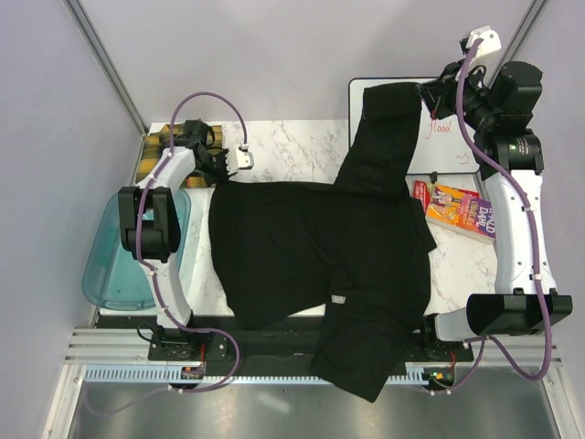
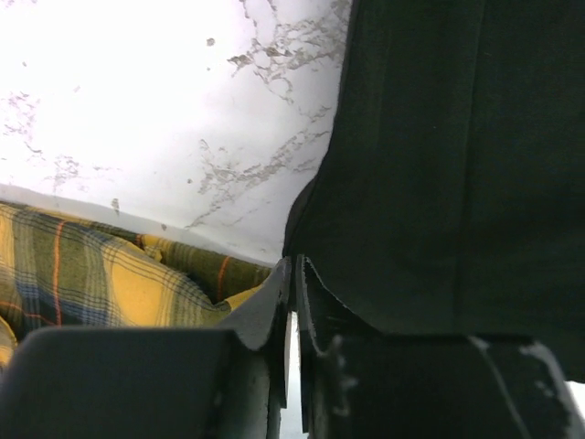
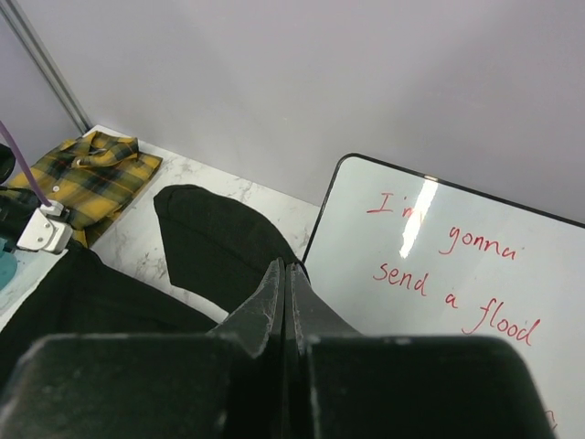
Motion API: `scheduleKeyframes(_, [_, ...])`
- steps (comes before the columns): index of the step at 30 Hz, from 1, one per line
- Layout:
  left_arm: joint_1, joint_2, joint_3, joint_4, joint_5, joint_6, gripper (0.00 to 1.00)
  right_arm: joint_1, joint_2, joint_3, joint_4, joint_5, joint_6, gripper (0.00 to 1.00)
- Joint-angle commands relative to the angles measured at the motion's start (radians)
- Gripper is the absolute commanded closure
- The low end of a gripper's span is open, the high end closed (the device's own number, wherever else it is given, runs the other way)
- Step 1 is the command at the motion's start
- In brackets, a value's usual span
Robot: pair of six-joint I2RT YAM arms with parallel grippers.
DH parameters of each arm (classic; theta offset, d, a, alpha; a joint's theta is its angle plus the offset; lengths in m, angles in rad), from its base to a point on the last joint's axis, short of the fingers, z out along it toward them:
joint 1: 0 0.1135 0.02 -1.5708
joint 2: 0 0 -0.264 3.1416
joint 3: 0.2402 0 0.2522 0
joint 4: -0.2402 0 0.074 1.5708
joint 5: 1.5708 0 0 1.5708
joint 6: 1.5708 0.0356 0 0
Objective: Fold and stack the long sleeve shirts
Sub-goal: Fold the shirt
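Observation:
The black shirt (image 1: 315, 247) lies spread across the marble table, with one sleeve hanging over the near edge. Its other sleeve (image 1: 388, 128) is held up in the air at the back right. My right gripper (image 1: 427, 99) is shut on that sleeve's end; in the right wrist view the gripper (image 3: 286, 272) pinches the sleeve (image 3: 215, 242). My left gripper (image 1: 220, 174) is at the shirt's back-left corner. In the left wrist view the gripper (image 2: 294, 270) is shut on the edge of the black cloth (image 2: 457, 165). The folded plaid shirt (image 1: 155, 146) lies at the back left, also seen from both wrists (image 2: 91, 274) (image 3: 91, 174).
A translucent blue tub (image 1: 114, 270) stands at the left edge beside the left arm. A whiteboard with red writing (image 1: 452, 137) lies at the back right, and a colourful book (image 1: 457, 208) lies just in front of it. Walls close the back and sides.

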State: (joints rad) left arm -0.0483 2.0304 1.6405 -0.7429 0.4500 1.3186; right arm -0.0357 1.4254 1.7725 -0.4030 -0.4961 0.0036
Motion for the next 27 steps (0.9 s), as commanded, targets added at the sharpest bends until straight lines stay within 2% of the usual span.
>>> scheduleKeyframes(1, [-0.002, -0.028, -0.005, -0.047, 0.035, 0.037, 0.94, -0.004, -0.014, 0.058, 0.050, -0.012, 0.024, 1.00])
scheduleKeyframes(3, [-0.002, -0.061, -0.013, -0.076, 0.041, 0.036, 0.98, -0.003, -0.022, 0.056, 0.050, -0.015, 0.027, 1.00])
scheduleKeyframes(11, [-0.002, -0.223, -0.131, -0.133, 0.067, 0.053, 0.97, -0.004, -0.098, -0.007, 0.050, -0.013, 0.004, 1.00])
scheduleKeyframes(13, [-0.002, -0.207, -0.104, -0.105, 0.032, 0.019, 0.84, -0.004, -0.109, -0.018, 0.047, -0.015, 0.004, 1.00])
scheduleKeyframes(14, [-0.002, -0.161, -0.078, -0.102, 0.020, 0.001, 0.69, -0.004, -0.111, -0.025, 0.047, -0.016, 0.004, 1.00])
scheduleKeyframes(16, [-0.002, -0.109, 0.017, -0.113, -0.003, -0.027, 0.60, -0.004, -0.114, -0.031, 0.047, -0.018, 0.004, 1.00])
scheduleKeyframes(19, [-0.002, -0.030, 0.094, -0.134, 0.012, 0.014, 0.45, -0.004, -0.114, -0.033, 0.046, -0.015, 0.003, 1.00])
scheduleKeyframes(21, [-0.002, 0.019, 0.132, -0.138, 0.019, 0.034, 0.41, -0.006, -0.109, -0.028, 0.046, -0.015, 0.004, 1.00])
scheduleKeyframes(27, [-0.002, 0.112, 0.200, -0.181, 0.023, 0.085, 0.40, -0.006, -0.095, -0.018, 0.046, -0.015, 0.003, 1.00])
